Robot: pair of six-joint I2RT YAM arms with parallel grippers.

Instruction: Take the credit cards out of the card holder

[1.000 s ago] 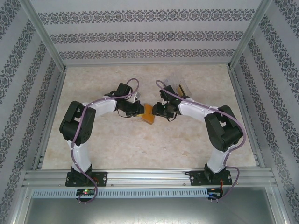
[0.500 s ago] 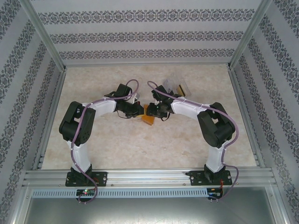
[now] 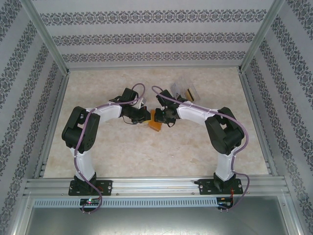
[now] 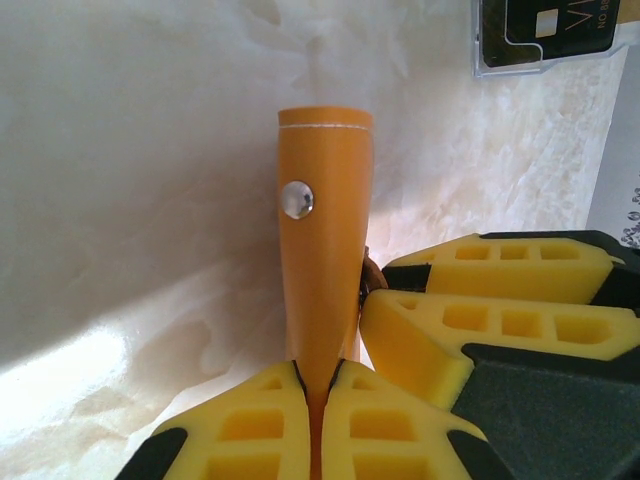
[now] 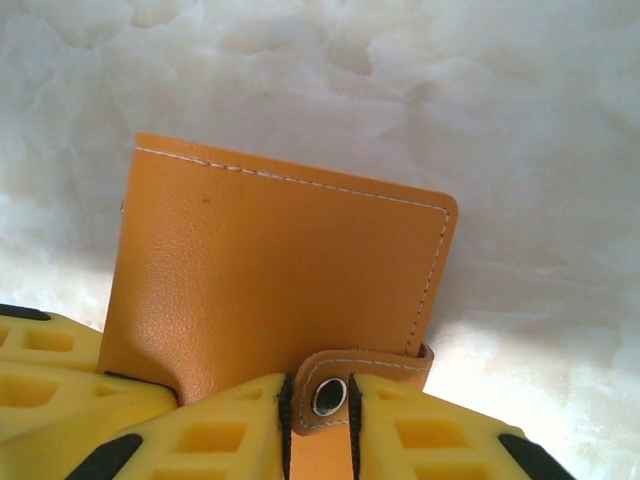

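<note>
While only my left claw pinches it, the card holder is held on edge over mid-desk: orange-tan grained leather, rounded corners, pale stitching, folded shut. Yellow ribbed pads of my left claw are clamped on one edge. My right claw is closing on the tab at its metal snap. A clear box, well apart, holds a dark card. The desk is cream and marbled; the walls are patterned paper within an aluminium frame.
</note>
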